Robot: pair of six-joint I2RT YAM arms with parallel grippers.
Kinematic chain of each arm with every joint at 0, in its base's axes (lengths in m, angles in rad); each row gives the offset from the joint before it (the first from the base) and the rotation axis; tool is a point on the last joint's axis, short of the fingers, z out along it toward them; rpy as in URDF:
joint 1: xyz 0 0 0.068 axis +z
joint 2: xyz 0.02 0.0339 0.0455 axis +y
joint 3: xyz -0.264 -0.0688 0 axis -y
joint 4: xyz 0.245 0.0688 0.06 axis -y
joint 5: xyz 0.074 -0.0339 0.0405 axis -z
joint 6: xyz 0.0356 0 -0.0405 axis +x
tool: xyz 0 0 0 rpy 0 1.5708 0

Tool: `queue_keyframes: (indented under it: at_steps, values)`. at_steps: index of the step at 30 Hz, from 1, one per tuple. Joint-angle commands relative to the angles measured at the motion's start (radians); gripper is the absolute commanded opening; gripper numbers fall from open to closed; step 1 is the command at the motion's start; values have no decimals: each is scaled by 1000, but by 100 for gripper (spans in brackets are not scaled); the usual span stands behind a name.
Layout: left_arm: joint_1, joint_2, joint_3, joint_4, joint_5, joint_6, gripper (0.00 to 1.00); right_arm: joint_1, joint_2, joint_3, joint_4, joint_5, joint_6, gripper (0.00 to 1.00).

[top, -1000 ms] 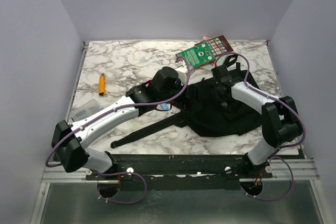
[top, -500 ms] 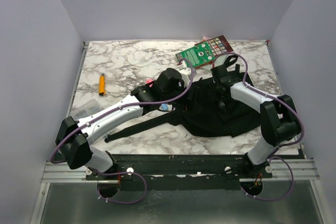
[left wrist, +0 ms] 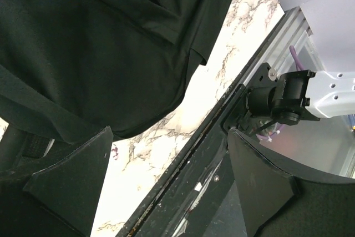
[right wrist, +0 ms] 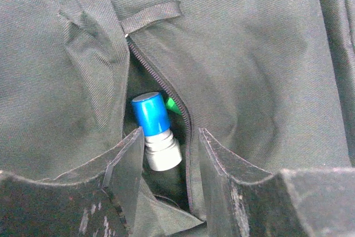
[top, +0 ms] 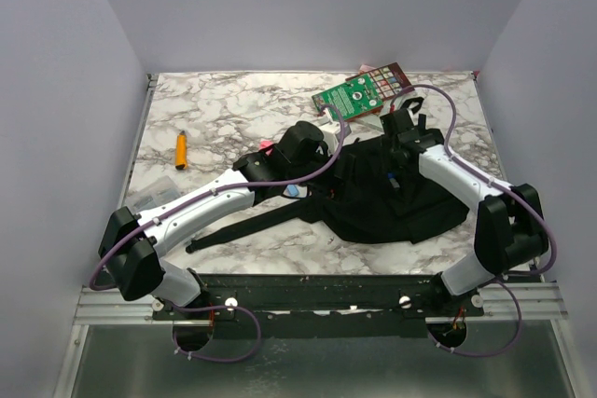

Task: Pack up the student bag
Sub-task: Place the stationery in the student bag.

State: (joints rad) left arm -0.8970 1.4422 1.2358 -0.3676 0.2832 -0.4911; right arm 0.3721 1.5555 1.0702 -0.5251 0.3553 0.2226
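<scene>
Though one thing was in, the student bag was far from packed

Since the right gripper was the one at the pocket, starting there: its jaws were partly apart, straddling a blue-capped tube that sat in the unzipped opening. The finger on the left of the wrist view seemed to brush the tube's grey collar, but the other one had a visible gap. I'd call that let go, not clamped. Behind the cap poked something green, couldn't tell what. The left gripper was spread wide with nothing in it, over the bag's edge.

The bag itself lay flat on the marble table, right of centre between the arms, with one strap trailing toward the near left. Outside it were an orange marker well off to the left and the green-covered book just beyond the bag's far edge. My read: one or two items in, those two and more left to go, zip not closed.
</scene>
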Motion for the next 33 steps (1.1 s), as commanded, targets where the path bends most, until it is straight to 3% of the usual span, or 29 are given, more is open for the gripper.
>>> queue_keyframes:
  at_steps: [1, 3, 9, 16, 19, 21, 24, 27, 29, 30, 31, 33]
  values:
    - [-5, -22, -6, 15, 40, -12, 87, 6, 19, 34, -77, 84, 25, 48]
    - [-5, -24, -6, 15, 38, -11, 87, 6, 27, 26, -75, 102, 13, 55]
    - [-5, -27, -7, 14, 39, -11, 87, 6, 80, 9, -32, 52, -34, 60]
    - [-5, -28, -7, 15, 32, -7, 87, 7, 126, -4, -8, -28, -47, 62]
    - [-6, -28, -7, 14, 36, -9, 87, 7, 144, 0, -11, 56, -35, 59]
    - [-6, -28, -7, 14, 36, -8, 87, 6, 165, 12, -33, 173, -16, 51]
    - [-5, -25, -7, 14, 34, -7, 87, 7, 184, 43, -77, 333, 20, 23]
    - [-6, -27, -7, 15, 32, -7, 87, 7, 179, 75, -102, 374, 28, 6]
    - [-5, -27, -7, 14, 33, -6, 87, 7, 172, 83, -107, 358, 30, 5]
    - [-5, -28, -7, 14, 33, -6, 87, 7, 165, 80, -100, 353, 26, 14]
    - [-5, -27, -7, 15, 34, -6, 87, 6, 161, 74, -94, 340, 23, 32]
    - [-5, -28, -7, 14, 35, -6, 87, 6, 161, 68, -88, 328, 22, 53]
